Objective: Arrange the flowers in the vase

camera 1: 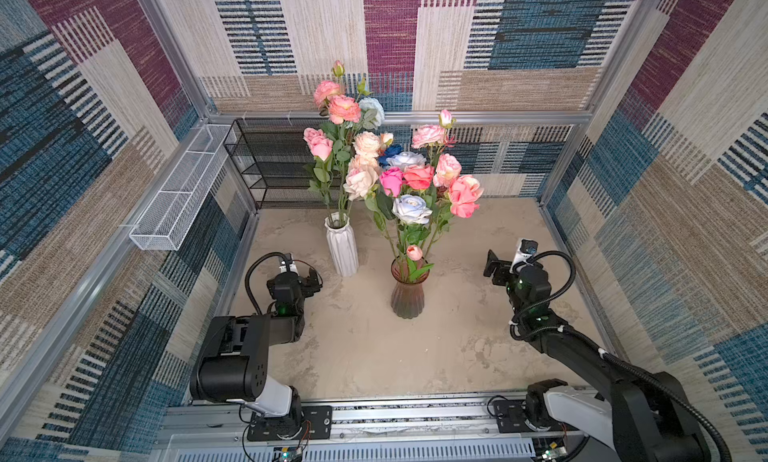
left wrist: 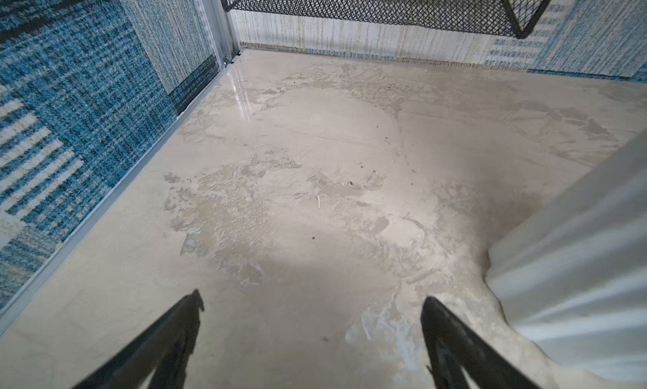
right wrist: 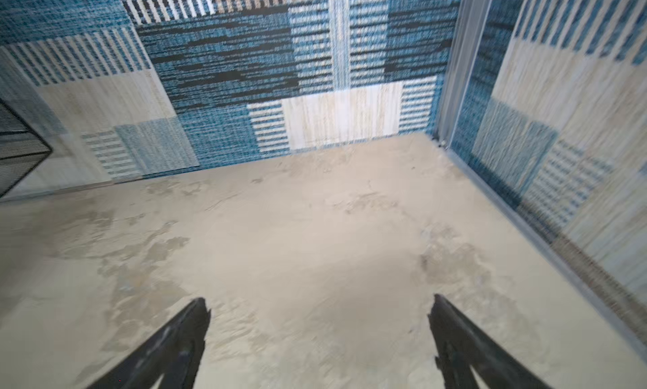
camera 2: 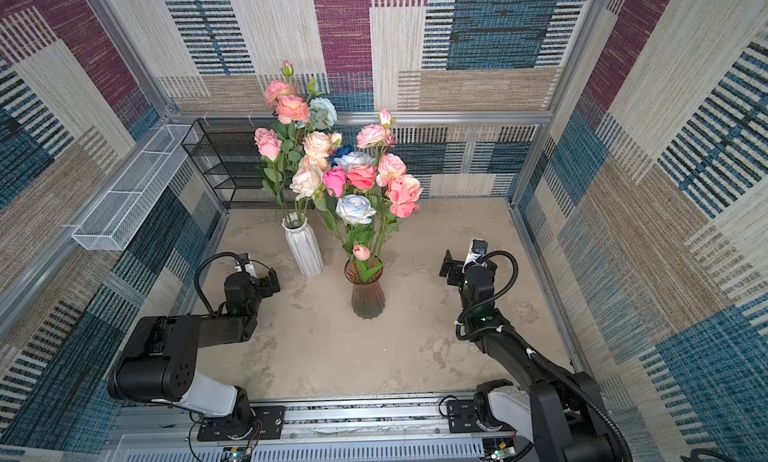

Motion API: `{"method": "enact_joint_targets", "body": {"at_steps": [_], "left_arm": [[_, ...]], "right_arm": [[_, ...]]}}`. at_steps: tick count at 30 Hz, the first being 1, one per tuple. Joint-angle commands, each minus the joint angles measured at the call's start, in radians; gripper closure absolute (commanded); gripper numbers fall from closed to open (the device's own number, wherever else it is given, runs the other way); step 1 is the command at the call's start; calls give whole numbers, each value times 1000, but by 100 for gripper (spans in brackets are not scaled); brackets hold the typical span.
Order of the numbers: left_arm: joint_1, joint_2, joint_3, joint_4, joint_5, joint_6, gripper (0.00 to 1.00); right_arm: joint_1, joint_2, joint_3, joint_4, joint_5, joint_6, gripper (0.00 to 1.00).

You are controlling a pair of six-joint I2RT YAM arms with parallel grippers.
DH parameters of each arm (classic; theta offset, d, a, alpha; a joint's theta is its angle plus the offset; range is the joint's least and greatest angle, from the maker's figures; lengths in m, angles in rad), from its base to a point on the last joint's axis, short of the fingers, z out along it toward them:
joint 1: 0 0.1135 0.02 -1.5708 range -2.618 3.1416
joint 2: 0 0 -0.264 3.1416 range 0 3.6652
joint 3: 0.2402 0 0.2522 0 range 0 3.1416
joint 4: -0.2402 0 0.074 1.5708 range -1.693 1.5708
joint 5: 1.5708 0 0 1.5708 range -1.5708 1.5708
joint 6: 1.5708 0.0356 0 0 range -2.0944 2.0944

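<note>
Beige tabletop [camera 1: 374, 356]; flowers [camera 1: 412, 209] between left gripper [camera 1: 314, 282], right gripper [camera 1: 491, 268], touching neither.

Green-stemmed artificial roses [camera 1: 411, 208], pink, peach, cream and blue, are stood upright in a fluted smoky-brown glass vase [camera 1: 408, 300] and, at its ten o'clock, a ribbed white vase [camera 1: 343, 248].

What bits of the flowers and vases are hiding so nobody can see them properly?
- Dark blue rose: in both top views, mostly hidden behind the paler heads in front.
- Stem ends in the white vase: in both top views, hidden by its solid wall.
- White vase, left wrist view: only a ribbed side shows; the picture edge cuts off the rest.
- Right wrist view: blurred, and it shows only table and walls, no flowers.
</note>
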Motion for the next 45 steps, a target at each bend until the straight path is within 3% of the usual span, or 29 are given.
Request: {"method": "enact_joint_targets", "body": {"at_steps": [1, 7, 20, 45], "left_arm": [[-1, 0, 5, 39, 17, 34, 1], [-1, 2, 3, 45, 16, 34, 1], [-1, 2, 3, 45, 17, 34, 1], [-1, 2, 4, 44, 17, 34, 1]], "right_arm": [[-84, 21, -20, 182, -87, -102, 0], [-191, 113, -121, 349, -212, -61, 0], [-197, 423, -173, 741, -420, -111, 1], [-197, 415, -167, 716, -414, -111, 0]]}}
